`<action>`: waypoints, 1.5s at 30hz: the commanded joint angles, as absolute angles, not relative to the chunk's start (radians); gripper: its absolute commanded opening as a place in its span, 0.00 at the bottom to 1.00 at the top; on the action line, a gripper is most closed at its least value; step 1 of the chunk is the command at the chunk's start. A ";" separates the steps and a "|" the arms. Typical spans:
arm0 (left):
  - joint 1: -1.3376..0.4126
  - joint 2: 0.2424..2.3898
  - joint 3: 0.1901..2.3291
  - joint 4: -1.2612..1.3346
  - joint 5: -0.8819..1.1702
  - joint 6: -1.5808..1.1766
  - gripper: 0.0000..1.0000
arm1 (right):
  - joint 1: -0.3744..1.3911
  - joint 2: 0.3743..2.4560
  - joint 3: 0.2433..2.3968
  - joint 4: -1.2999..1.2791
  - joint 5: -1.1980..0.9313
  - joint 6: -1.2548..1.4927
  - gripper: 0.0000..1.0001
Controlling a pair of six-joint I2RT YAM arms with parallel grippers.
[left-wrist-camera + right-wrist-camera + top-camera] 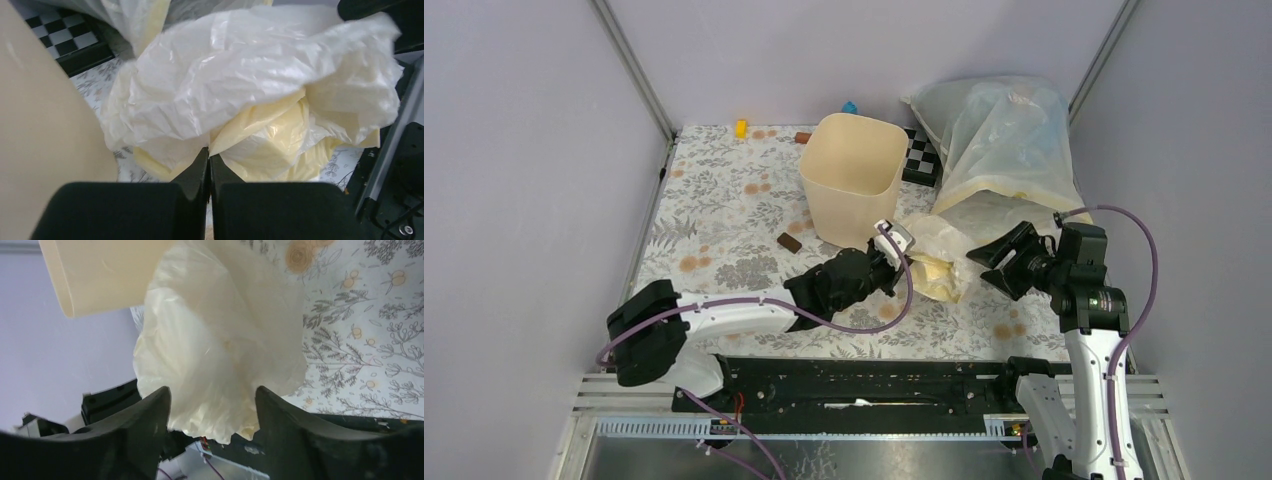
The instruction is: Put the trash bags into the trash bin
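The cream-beige trash bin [854, 175] stands upright at the back middle of the table; its wall also shows in the left wrist view [40, 125] and the right wrist view [100, 275]. A crumpled cream-yellow trash bag [939, 258] is held up above the table just right of the bin. My left gripper [902, 268] is at the bag's left edge, its jaws shut on a fold of the bag [250, 90] at the fingertips [202, 160]. My right gripper [986, 268] is open on the bag's right side, with the bag [220, 350] just ahead of its spread fingertips [150, 410].
A big whitish-clear bulging sack [1004, 140] leans in the back right corner. A checkered board [921, 160] lies between it and the bin. Small blocks sit around: yellow [741, 128], blue [850, 107], brown [803, 138] and brown [789, 242]. Walls close in on both sides.
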State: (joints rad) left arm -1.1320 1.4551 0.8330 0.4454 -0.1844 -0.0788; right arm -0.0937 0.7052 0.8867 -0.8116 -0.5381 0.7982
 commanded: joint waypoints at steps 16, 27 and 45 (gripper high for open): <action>-1.131 1.328 0.977 0.136 -0.132 -0.058 0.00 | -0.078 0.728 1.023 -0.717 -0.850 0.338 0.90; -1.131 1.356 1.013 0.137 -0.094 -0.102 0.00 | 0.153 0.789 0.949 -0.630 -0.703 0.331 0.77; -1.068 1.298 1.070 -0.161 -0.354 -0.181 0.00 | 0.313 0.882 1.033 -0.663 0.139 0.505 0.00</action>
State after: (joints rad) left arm -1.1160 1.3609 1.0378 -0.0700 -0.2665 -0.1268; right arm 0.3077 0.9154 0.9806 -0.6682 -0.1261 0.4347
